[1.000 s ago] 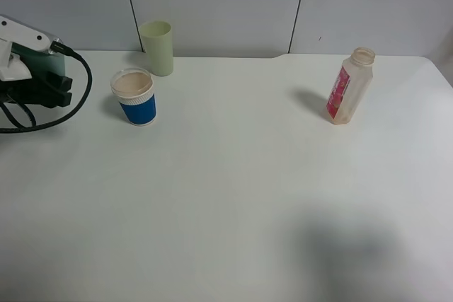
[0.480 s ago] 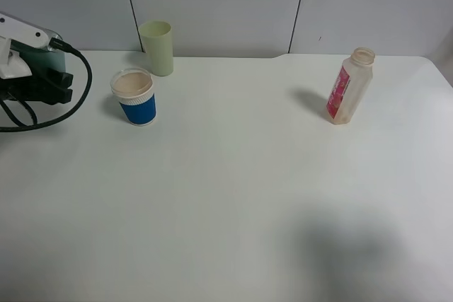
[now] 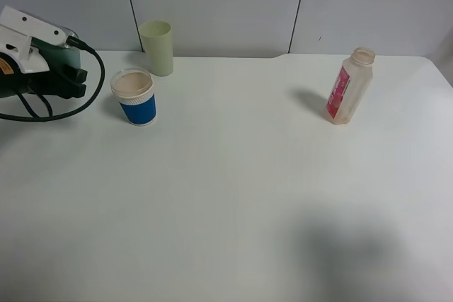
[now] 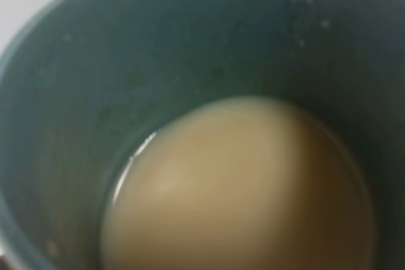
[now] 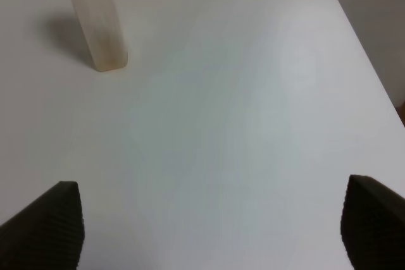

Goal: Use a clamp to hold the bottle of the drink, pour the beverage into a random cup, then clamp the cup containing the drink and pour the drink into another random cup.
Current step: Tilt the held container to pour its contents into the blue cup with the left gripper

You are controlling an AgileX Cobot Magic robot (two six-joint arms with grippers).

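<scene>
Blue cup [image 3: 134, 96] of tan drink stands on the table [image 3: 233, 196], just beside the left gripper [image 3: 76, 81]; its jaws are shut. Right gripper [image 5: 205, 222] hovers, jaws wide apart, and the bottle [image 3: 349, 87] stands upright on the far right.

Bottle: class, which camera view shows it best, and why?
The exterior high view: the whole bottle shows there, with its open mouth and red label visible. The right wrist view shows only its lower body; the left wrist view shows none of it.
</scene>
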